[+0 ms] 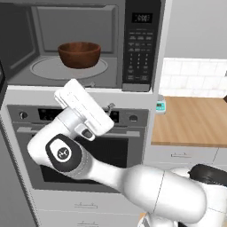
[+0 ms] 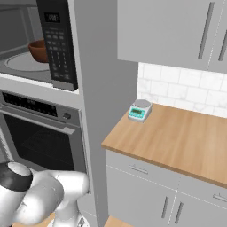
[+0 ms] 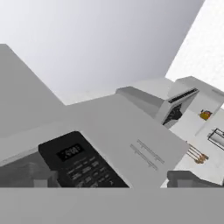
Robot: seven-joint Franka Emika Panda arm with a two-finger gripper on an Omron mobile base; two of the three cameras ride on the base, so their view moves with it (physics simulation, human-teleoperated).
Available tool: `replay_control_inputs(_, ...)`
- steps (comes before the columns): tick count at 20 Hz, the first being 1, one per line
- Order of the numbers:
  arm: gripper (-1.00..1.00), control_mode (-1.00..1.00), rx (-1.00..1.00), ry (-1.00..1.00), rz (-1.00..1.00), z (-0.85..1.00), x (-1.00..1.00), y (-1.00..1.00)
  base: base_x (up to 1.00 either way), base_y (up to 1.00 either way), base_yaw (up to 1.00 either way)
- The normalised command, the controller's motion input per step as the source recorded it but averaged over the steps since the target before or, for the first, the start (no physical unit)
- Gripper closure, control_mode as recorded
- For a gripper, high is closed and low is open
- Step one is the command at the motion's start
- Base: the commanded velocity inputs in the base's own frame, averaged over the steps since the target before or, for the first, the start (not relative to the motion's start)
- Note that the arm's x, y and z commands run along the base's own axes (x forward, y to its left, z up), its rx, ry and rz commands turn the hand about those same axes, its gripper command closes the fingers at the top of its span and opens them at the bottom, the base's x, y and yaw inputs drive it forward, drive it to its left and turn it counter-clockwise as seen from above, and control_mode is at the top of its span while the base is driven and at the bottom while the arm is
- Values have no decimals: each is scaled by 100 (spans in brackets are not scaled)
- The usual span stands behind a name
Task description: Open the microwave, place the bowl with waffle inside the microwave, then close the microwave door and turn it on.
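Keypad panel (image 3: pixel 81 164) shows at the lower left of the hand view; bowl (image 1: pixel 80 54) sits inside the microwave (image 1: pixel 53 71) (tool's spread unclear).

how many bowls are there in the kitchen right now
1. The wooden bowl sits on the turntable inside the open microwave. Others may be hidden in closed cabinets.

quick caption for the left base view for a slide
Wooden bowl sits on the turntable inside the open microwave, above the wall oven, arm raised before it.
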Motion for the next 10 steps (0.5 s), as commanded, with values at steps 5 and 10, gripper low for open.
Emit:
replay_control_inputs(5, -100, -100, -5, -29, -3, -89, -72, -25, 0, 0, 0)
replay_control_inputs(10, -100, -100, -17, -4, 2, -31, -6, 0, 0, 0, 0)
